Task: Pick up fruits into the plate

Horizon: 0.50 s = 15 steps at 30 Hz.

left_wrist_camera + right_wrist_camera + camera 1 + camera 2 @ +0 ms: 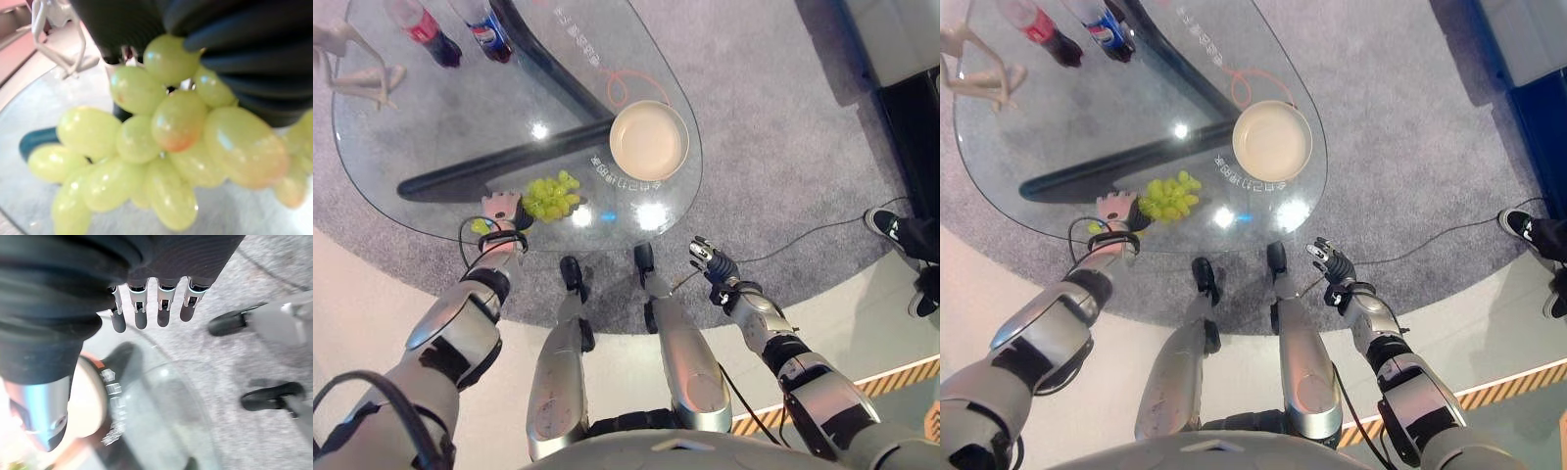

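My left hand holds a bunch of green grapes [551, 196] above the glass table [431, 127] near its front edge. My left hand [501, 210] is at the bunch's left end. In the left wrist view the grapes [166, 142] sit tight against the palm, and the dark fingertips [113, 55] curl onto the top of the bunch. Part of the bunch shows just left of that hand. The empty beige plate [649, 140] stands to the right of the grapes, further back. My right hand [710, 260] hangs open off the table over the carpet, its fingers [142, 313] straight.
Two drink bottles [429, 34] [487, 27] stand at the table's far left, near a white figure [357, 70]. The table's dark legs show through the glass. A person's shoe [889, 228] is on the carpet at the right.
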Tool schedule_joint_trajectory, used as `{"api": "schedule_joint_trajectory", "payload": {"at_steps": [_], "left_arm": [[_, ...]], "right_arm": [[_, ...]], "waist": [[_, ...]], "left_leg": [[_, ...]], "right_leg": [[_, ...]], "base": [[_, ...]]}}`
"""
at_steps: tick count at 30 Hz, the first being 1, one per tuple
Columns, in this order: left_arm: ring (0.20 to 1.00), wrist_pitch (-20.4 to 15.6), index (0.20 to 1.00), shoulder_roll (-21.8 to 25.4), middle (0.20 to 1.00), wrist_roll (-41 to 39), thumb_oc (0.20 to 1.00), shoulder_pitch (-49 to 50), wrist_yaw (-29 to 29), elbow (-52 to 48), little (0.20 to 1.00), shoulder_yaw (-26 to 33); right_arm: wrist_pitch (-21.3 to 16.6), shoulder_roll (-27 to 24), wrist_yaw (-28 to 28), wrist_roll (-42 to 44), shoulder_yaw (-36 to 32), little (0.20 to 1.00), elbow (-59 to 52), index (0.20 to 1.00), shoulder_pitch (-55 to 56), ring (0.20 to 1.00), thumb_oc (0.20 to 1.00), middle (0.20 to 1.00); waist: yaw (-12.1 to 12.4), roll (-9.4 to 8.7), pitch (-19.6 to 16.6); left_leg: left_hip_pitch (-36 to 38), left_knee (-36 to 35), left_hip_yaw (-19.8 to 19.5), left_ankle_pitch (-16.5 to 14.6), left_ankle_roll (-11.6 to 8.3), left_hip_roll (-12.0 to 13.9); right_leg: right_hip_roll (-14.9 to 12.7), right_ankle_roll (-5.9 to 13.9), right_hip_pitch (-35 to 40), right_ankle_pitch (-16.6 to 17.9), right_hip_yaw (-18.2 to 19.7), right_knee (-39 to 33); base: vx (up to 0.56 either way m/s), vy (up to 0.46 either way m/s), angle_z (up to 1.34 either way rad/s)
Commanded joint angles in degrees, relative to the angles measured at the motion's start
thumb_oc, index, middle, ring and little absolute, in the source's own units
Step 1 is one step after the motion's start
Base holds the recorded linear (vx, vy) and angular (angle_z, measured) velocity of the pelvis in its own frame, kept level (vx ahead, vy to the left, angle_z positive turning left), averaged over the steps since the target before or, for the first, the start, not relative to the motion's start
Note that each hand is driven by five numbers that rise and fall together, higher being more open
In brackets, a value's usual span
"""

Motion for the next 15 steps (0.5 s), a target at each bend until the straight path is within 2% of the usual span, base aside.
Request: {"api": "schedule_joint_trajectory", "payload": {"at_steps": [1, 5, 6, 9, 11, 12, 15], "left_arm": [[0.200, -3.42, 0.200, 2.32, 0.200, 0.80, 0.200, 0.82, 1.10, -2.56, 0.200, 5.27], [0.200, -4.74, 0.200, 7.45, 0.200, 3.52, 0.200, 5.82, -2.45, -12.66, 0.200, 7.78], [0.200, -5.97, 0.200, 10.47, 0.200, 5.35, 0.200, 8.60, -5.02, -17.99, 0.200, 9.56], [0.200, -7.75, 0.200, 15.74, 0.200, 8.35, 0.200, 13.26, -8.24, -27.42, 0.200, 12.80], [0.200, -8.51, 0.200, 16.87, 0.200, 9.24, 0.200, 14.24, -9.20, -29.17, 0.200, 13.65], [0.200, -11.86, 0.200, 21.33, 0.200, 12.44, 0.200, 17.10, -12.06, -35.29, 0.200, 15.90], [0.200, -16.87, 0.200, 26.07, 0.200, 15.90, 0.200, 18.23, -16.04, -41.12, 0.200, 17.53]], "right_arm": [[-3.31, -2.35, 1.52, -0.46, -3.35, 1.000, -4.25, 1.000, 4.77, 1.000, 1.000, 1.000], [-3.27, -3.89, 2.01, -1.43, -5.64, 1.000, -9.75, 1.000, 8.38, 1.000, 1.000, 1.000], [-2.32, -4.66, 2.11, -1.68, -6.51, 1.000, -13.35, 1.000, 10.34, 1.000, 1.000, 1.000], [-0.94, -5.61, 4.37, -2.71, -7.87, 1.000, -19.85, 1.000, 13.38, 1.000, 1.000, 1.000], [-0.74, -5.80, 4.96, -2.80, -8.01, 1.000, -21.21, 1.000, 14.07, 1.000, 1.000, 1.000], [0.34, -7.00, 7.86, -4.42, -8.93, 1.000, -26.20, 1.000, 16.20, 1.000, 1.000, 1.000], [1.38, -9.18, 12.67, -7.82, -10.03, 1.000, -31.03, 1.000, 17.49, 1.000, 1.000, 1.000]], "waist": [[0.94, 4.90, -3.69], [1.59, 6.31, -7.46], [1.86, 6.57, -9.19], [2.24, 6.87, -12.21], [2.24, 6.87, -12.79], [2.68, 6.90, -15.52], [3.26, 6.95, -18.65]], "left_leg": [[0.55, 2.79, -4.06, -9.10, -0.95, -0.93], [4.43, 2.15, -4.30, -9.87, -1.01, -1.47], [6.18, 1.94, -4.20, -10.27, -0.97, -1.69], [8.77, 1.74, -4.11, -10.84, -0.77, -1.89], [9.33, 1.65, -4.08, -10.94, -0.73, -1.91], [11.32, 1.55, -4.20, -11.45, -0.44, -2.10], [14.13, 0.99, -4.37, -12.06, -0.12, -2.20]], "right_leg": [[0.12, 1.36, -1.18, -7.62, -2.40, 5.96], [-1.18, 1.63, 3.83, -8.15, -3.24, 4.08], [-1.68, 1.80, 6.33, -8.25, -3.56, 2.96], [-2.38, 2.03, 9.79, -8.20, -3.95, 1.38], [-2.51, 2.09, 10.50, -8.19, -4.04, 1.04], [-2.90, 2.29, 13.19, -8.17, -4.47, -0.09], [-3.29, 2.63, 16.61, -8.11, -5.47, -1.65]], "base": [[0.06, 0.044, 0.15], [0.10, 0.036, 0.09], [0.14, 0.011, 0.17], [0.15, 0.002, 0.21], [0.14, -0.006, 0.09], [0.21, -0.012, 0.15], [0.21, -0.012, 0.11]]}}
